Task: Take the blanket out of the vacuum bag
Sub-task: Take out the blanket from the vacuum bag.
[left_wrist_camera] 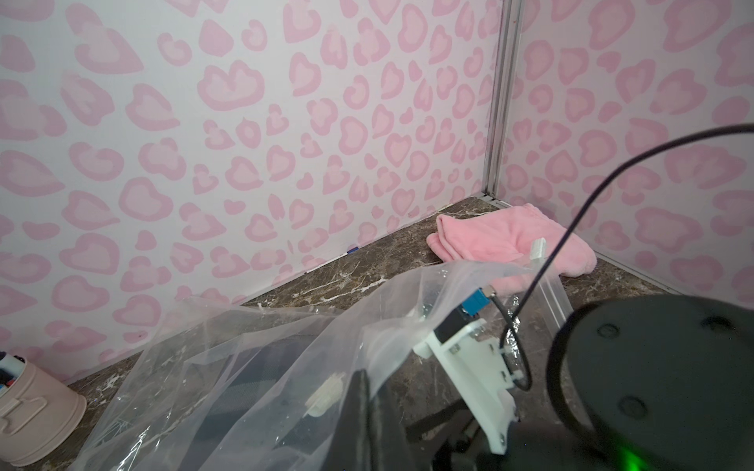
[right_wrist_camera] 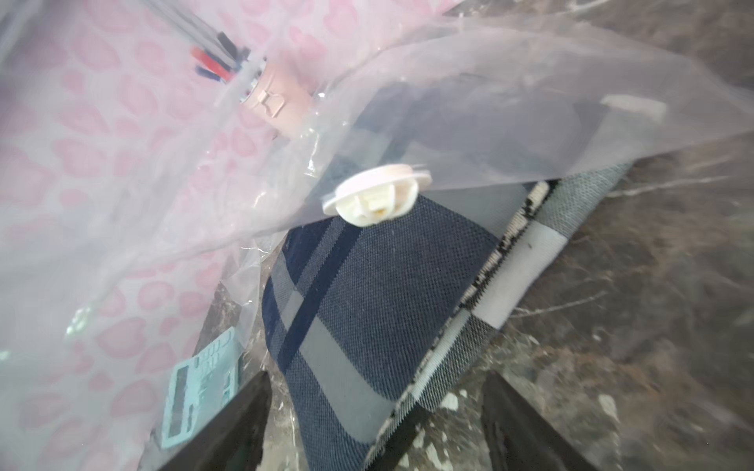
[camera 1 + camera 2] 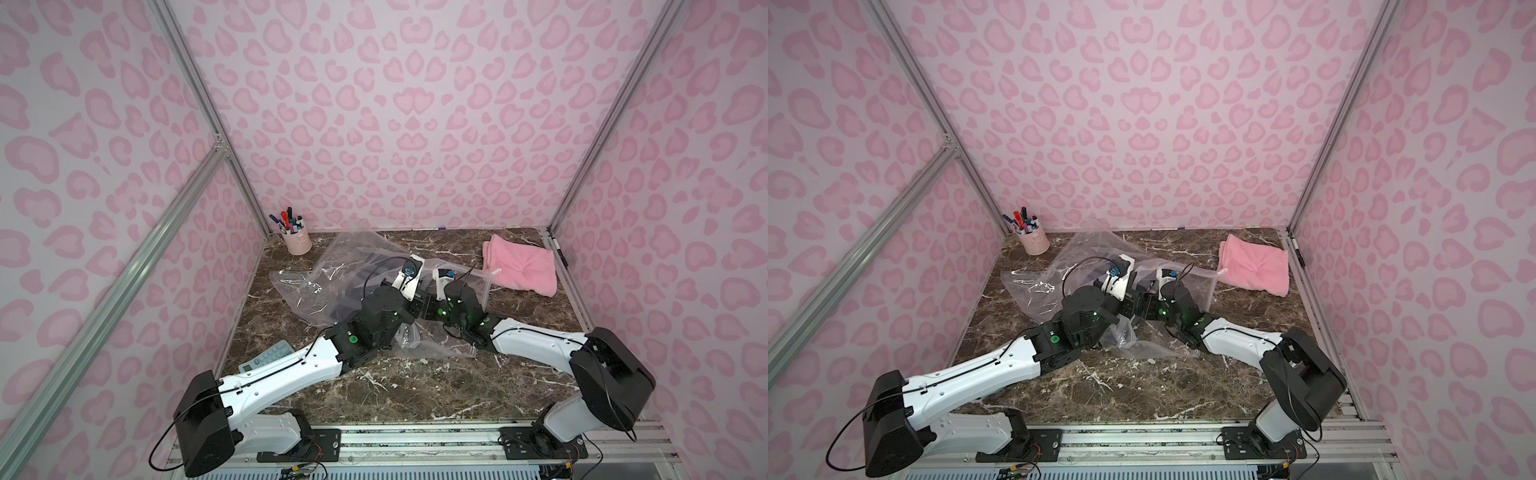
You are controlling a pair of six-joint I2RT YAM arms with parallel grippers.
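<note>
In both top views the vacuum bag (image 3: 307,270) (image 3: 1034,278) sprawls on the bench (image 3: 415,386). Left wrist: the left gripper (image 1: 363,403), jaws closed, pinches its film. Right wrist: the right gripper (image 2: 375,379), jaws open, straddles the blanket (image 2: 387,285) inside; closing might snag film, dragging the bag.

Pink heart-print walls (image 3: 395,104); silver aluminium corner posts (image 3: 208,112); brown white-veined marble tabletop (image 3: 415,386)

near table (image 3: 395,390) lies bare; bag (image 3: 303,286) fills the middle, cup (image 3: 296,245) far left, towel (image 3: 521,268) far right, calculator (image 3: 272,357) near left.
</note>
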